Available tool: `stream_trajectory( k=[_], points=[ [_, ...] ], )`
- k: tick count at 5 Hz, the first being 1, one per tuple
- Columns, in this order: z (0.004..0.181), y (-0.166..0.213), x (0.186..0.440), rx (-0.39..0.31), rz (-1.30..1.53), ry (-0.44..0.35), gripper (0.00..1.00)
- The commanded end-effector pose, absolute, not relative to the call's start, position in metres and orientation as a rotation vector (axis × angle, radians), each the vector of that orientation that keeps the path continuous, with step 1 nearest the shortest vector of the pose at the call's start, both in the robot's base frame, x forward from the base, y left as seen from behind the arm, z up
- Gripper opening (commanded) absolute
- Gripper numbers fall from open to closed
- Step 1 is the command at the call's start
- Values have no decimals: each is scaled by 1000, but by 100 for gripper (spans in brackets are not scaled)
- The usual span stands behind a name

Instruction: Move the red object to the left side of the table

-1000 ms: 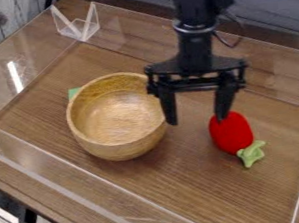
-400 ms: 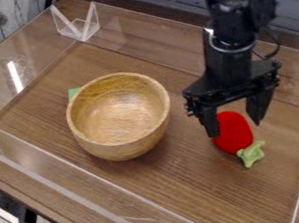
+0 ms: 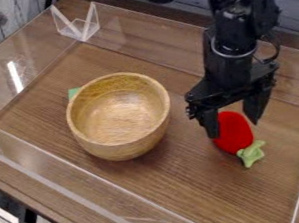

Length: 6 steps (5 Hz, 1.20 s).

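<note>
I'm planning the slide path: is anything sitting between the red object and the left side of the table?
Yes. The wooden bowl sits directly left of the red object, in its path. The open gripper straddles the fruit, nothing between them.

Smooth wooden bowl (image 3: 118, 115), wood-grain table (image 3: 174, 191), clear acrylic walls (image 3: 28, 71)

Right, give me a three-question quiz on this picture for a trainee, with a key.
1. True or false: the hand is shut on the red fruit.
2. What lies beside the fruit, nearer the picture's left? A) wooden bowl B) cup C) plate
3. What colour is the fruit's leafy end?

Key: 1 false, its fingers stand open on either side of the fruit; 2 A; 3 green.
</note>
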State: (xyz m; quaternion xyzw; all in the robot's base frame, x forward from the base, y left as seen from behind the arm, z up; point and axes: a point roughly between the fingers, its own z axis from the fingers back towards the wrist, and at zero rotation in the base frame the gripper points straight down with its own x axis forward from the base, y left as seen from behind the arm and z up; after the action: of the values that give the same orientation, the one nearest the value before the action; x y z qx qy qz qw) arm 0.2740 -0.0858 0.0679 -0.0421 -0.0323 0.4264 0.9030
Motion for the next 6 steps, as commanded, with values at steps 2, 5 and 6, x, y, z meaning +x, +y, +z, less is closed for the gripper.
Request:
stream_trajectory(
  k=[2, 5, 6],
  points=[
    [57, -90, 273, -95, 945, -118, 100],
    [70, -94, 276, -100, 970, -168, 100],
    [70, -95, 279, -102, 965, -178, 100]
  ],
)
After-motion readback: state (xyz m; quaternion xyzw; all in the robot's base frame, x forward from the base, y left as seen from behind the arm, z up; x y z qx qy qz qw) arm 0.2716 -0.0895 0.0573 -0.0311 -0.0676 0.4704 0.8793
